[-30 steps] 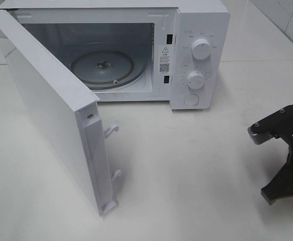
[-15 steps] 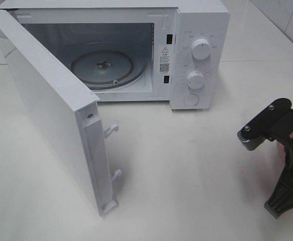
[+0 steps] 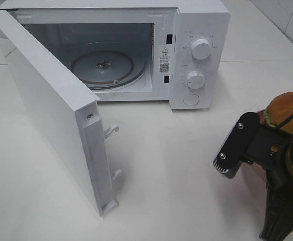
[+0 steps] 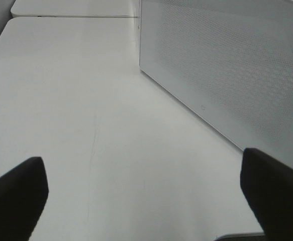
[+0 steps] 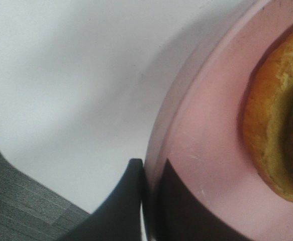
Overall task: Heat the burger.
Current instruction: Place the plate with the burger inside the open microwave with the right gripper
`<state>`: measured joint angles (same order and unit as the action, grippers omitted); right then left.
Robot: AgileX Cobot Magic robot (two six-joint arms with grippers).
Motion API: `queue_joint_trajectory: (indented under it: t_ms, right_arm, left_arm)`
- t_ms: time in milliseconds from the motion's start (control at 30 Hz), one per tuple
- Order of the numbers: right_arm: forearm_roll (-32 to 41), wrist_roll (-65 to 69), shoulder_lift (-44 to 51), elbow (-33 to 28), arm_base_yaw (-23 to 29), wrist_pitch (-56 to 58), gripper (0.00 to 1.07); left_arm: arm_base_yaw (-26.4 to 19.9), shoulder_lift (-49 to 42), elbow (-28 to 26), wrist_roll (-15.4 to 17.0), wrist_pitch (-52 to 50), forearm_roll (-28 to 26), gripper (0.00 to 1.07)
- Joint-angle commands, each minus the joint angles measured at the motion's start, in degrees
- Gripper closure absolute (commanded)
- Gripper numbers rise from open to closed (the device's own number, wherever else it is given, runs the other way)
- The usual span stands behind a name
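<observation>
The burger (image 3: 287, 111), with a golden-brown bun and green lettuce frill, shows at the right edge of the exterior view, behind my right arm (image 3: 247, 145). In the right wrist view the burger (image 5: 277, 130) sits on a flat pink plate (image 5: 201, 150). My right gripper (image 5: 150, 168) is shut on the plate's rim, one finger (image 5: 118, 206) under it and one on top. The white microwave (image 3: 199, 30) stands at the back with its door (image 3: 51, 105) swung wide open and an empty glass turntable (image 3: 103, 68) inside. My left gripper (image 4: 146, 201) is open and empty over the table beside the door's perforated panel (image 4: 226, 65).
The open door juts far forward over the left half of the white table (image 3: 186, 165). Two control knobs (image 3: 201, 48) and a round button sit on the microwave's right panel. Bare table lies between the microwave front and my right arm.
My right arm has moved left and further into the exterior view, and the burger has come into sight at the right edge. The microwave and its door have not moved.
</observation>
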<state>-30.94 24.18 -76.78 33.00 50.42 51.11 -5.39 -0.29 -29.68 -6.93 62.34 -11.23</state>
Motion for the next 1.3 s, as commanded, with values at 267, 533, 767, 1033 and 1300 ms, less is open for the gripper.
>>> queue_joint_trajectory:
  t_ms: [267, 533, 767, 1033, 1300]
  right_arm:
    - [-4.7, -3.3, 1.0, 0.0, 9.4, 0.6, 1.07]
    - [-5.9, -6.4, 1.1, 0.0, 13.1, -1.8, 1.07]
    - [-6.0, -11.4, 1.1, 0.0, 13.1, -1.9, 1.07]
    - [-6.0, -13.8, 1.1, 0.0, 13.1, -4.1, 1.07]
    - [-6.1, -28.8, 1.9, -0.1, 12.9, -10.3, 1.07]
  left_arm:
    - [0.3, -1.0, 0.1, 0.0, -0.9, 0.0, 0.1]
    - [0.3, -1.0, 0.1, 0.0, -0.9, 0.0, 0.1]
    - [0.3, -1.0, 0.1, 0.0, -0.9, 0.0, 0.1]
    - [0.3, -1.0, 0.1, 0.0, -0.9, 0.0, 0.1]
    - [0.3, -1.0, 0.1, 0.0, -0.9, 0.0, 0.1]
